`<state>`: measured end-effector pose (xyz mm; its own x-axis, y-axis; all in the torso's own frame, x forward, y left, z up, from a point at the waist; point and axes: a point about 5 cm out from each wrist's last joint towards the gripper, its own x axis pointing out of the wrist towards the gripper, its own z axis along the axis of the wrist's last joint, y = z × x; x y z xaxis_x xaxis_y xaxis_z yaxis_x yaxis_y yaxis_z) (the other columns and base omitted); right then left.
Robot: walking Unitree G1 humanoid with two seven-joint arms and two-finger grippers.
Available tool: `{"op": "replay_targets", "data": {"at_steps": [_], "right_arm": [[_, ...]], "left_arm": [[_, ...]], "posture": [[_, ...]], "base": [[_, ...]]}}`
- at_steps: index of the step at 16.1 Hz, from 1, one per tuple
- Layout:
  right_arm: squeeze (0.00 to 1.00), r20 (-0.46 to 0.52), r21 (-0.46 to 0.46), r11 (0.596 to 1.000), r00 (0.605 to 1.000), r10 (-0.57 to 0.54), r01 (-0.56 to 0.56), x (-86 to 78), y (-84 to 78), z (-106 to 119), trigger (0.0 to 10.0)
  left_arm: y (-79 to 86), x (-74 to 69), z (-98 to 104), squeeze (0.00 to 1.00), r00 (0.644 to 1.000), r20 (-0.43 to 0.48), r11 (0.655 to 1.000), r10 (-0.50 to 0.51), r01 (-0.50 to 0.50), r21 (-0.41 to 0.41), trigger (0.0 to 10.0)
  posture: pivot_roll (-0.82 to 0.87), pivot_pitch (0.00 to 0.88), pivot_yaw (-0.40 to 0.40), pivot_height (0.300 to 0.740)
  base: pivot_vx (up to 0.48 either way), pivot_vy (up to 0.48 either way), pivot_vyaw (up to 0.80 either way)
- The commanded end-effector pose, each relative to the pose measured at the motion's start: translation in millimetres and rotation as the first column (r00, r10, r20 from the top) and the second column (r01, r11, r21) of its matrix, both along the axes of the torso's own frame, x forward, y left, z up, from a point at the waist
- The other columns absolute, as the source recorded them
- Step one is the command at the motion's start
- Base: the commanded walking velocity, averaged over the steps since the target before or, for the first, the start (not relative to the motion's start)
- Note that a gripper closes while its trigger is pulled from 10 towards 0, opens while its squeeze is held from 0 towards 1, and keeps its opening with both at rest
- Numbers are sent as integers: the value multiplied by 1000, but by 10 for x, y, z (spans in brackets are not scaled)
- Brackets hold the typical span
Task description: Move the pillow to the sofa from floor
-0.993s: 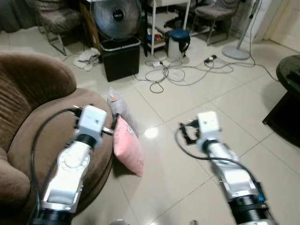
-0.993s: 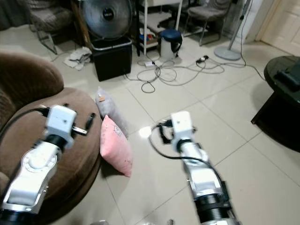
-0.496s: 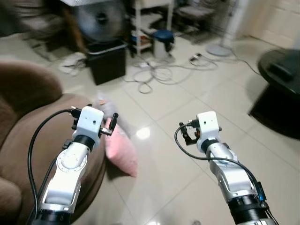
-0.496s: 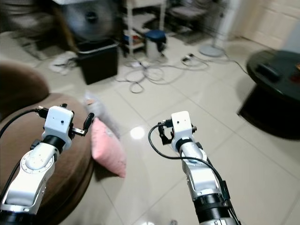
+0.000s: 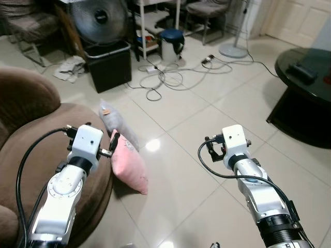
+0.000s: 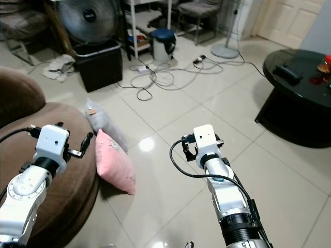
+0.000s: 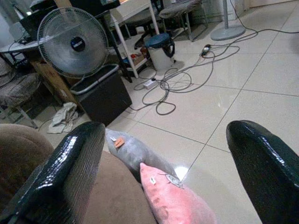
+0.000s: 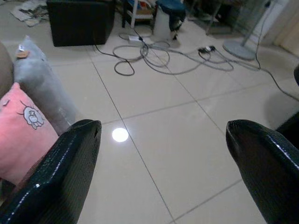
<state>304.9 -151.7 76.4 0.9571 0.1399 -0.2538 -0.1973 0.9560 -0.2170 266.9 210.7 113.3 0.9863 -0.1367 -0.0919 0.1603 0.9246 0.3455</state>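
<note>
Since the earlier frames the head camera has swung so that the black round table now sits further inside the right edge, and the left gripper has stayed about where it was, beside the pink pillow; the pillows themselves lie where they did.

On the left, the brown sofa bulges forward with its rounded seat edge. The left arm reaches over that edge, and its gripper hangs just beside the top of the pink pillow, holding nothing. In the left wrist view its two black fingers stand wide apart with the pillow between and beyond them.

The pink pillow stands on the tiled floor, leaning against the sofa's front. A grey pillow with a small orange tag stands just behind it, also against the sofa.

Further back are a standing fan on a black box, a tangle of dark grey cables and a small bin with a blue lid.

The right gripper hovers over bare tiles, well apart from the pillows, its fingers spread wide and empty.

At the far right is the black round table.
</note>
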Motion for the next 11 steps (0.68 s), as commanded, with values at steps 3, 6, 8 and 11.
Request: {"op": "replay_targets", "data": {"at_steps": [3,6,8,11], "right_arm": [[0,23,5,1000,1000,15,-15,23,31,31,10000],[0,24,33,999,1000,9,-10,20,35,19,10000],[0,18,50,999,1000,2,-3,12,29,7,10000],[0,21,48,999,1000,7,-8,7,23,7,10000]], "left_arm": [[-31,-6,8,0,1000,18,1000,-7,8,-15,10000],[-124,-10,5,39,999,23,999,-33,33,-32,10000],[-150,-11,2,16,999,25,999,-43,44,-30,10000],[-157,-10,-3,4,999,24,999,-45,45,-28,10000]], "posture": [[109,0,5,740],[113,0,-7,740],[112,0,-6,740],[109,0,-4,740]], "base": [[307,0,0],[366,0,0],[381,0,-294],[377,0,-410]]}}
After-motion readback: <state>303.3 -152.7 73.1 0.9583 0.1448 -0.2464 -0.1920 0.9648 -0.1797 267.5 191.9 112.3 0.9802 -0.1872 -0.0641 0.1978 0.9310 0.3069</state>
